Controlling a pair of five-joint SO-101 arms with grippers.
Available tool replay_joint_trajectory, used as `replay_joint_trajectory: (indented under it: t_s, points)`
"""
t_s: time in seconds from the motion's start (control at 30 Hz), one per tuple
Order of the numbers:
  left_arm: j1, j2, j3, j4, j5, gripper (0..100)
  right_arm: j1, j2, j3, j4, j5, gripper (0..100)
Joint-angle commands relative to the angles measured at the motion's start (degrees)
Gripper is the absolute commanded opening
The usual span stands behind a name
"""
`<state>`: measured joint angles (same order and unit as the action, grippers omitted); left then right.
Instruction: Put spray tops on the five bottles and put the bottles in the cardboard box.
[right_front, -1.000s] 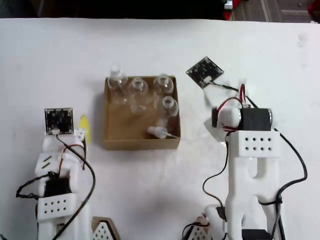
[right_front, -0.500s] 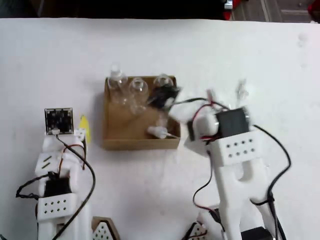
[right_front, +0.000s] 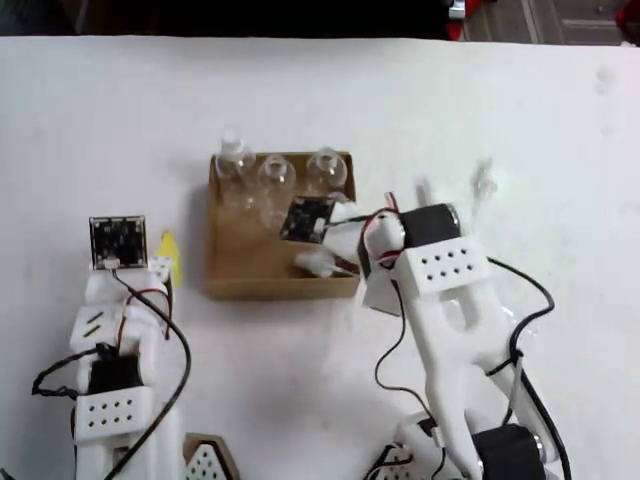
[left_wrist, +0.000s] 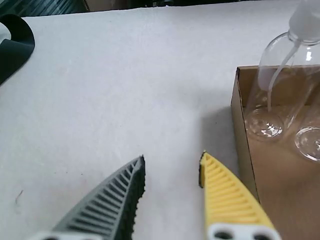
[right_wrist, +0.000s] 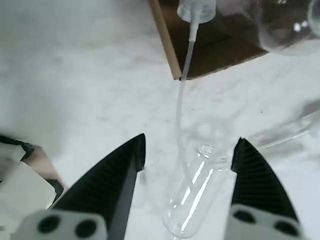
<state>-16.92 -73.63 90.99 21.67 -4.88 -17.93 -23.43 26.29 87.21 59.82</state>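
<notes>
Overhead, the right arm (right_front: 441, 266) hides part of the cardboard box (right_front: 238, 255).

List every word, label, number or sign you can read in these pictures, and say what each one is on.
No text here can be read.
The cardboard box: plain, with no print seen.
The bottles: clear, with no labels.
The left arm's circuit board and the right arm's circuit board: any marks are too small to read.
</notes>
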Motion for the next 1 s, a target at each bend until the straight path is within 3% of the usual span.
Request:
replay_joint_trajectory:
  t_s: [0.0, 0.2, 0.43, 0.77, 0.97]
  points:
    - [-0.75, -0.84, -2.81, -1.49, 0.70, 17, 1.71, -0.13, 0.62, -1.71, 0.88, 24.4]
    - [-0.75, -0.84, -2.81, -1.49, 0.70, 17, 1.71, -0.13, 4.04, -5.58, 0.88, 24.1]
    - [-0.75, -0.84, -2.81, -1.49, 0.70, 17, 2.07, -0.13, 4.31, -7.69, 0.88, 7.7]
    - [-0.75, -0.84, -2.81, -1.49, 0.70, 17, 2.07, -0.04, 4.48, -7.69, 0.88, 14.2]
    - [-0.75, -0.84, -2.81, -1.49, 0.70, 17, 3.03, -0.04, 5.10, -9.27, 0.88, 2.1]
